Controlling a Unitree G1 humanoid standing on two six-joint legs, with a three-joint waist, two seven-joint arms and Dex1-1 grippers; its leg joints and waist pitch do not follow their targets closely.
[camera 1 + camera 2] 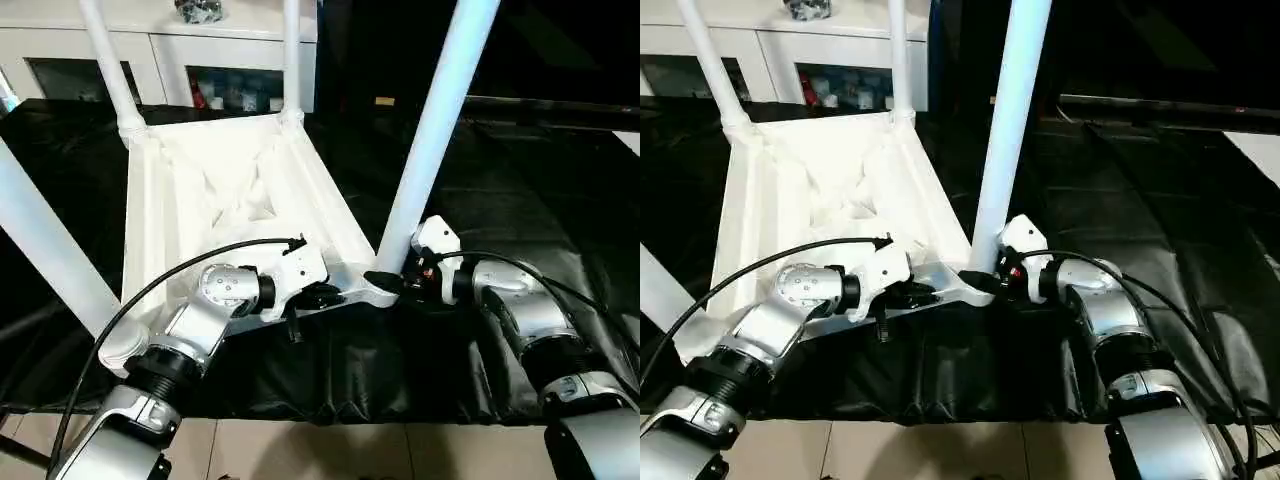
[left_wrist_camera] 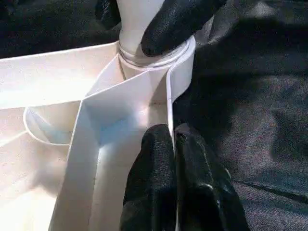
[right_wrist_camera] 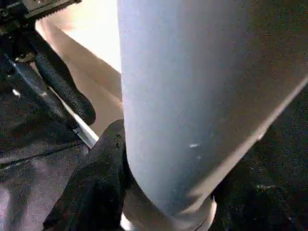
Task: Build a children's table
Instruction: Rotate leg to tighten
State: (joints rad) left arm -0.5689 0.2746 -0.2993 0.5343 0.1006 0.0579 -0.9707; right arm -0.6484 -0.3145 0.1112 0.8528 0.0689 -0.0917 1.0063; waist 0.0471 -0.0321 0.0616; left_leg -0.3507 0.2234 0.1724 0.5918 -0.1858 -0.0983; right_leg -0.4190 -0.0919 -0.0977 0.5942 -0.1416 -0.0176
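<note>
The white tabletop (image 1: pixel 240 190) lies upside down on black cloth, ribs up. Three legs stand in its corner sockets: far left (image 1: pixel 110 60), far right (image 1: pixel 291 55) and near left (image 1: pixel 45 240). The near-right leg (image 1: pixel 435 130) rises from the corner socket (image 2: pixel 180 62) nearest my hands. My left gripper (image 2: pixel 173 132) is shut on the thin front rim wall, just left of that socket. My right gripper (image 1: pixel 392 280) wraps the base of the near-right leg (image 3: pixel 192 96), with one finger (image 2: pixel 178 24) pressed against it above the socket collar.
A white cabinet with glass doors (image 1: pixel 200 50) stands behind the tabletop. Black cloth (image 1: pixel 520 180) spreads wide to the right. Its front edge hangs over tiled floor (image 1: pixel 350 450) just below my forearms. A black cable (image 1: pixel 180 270) arcs over my left arm.
</note>
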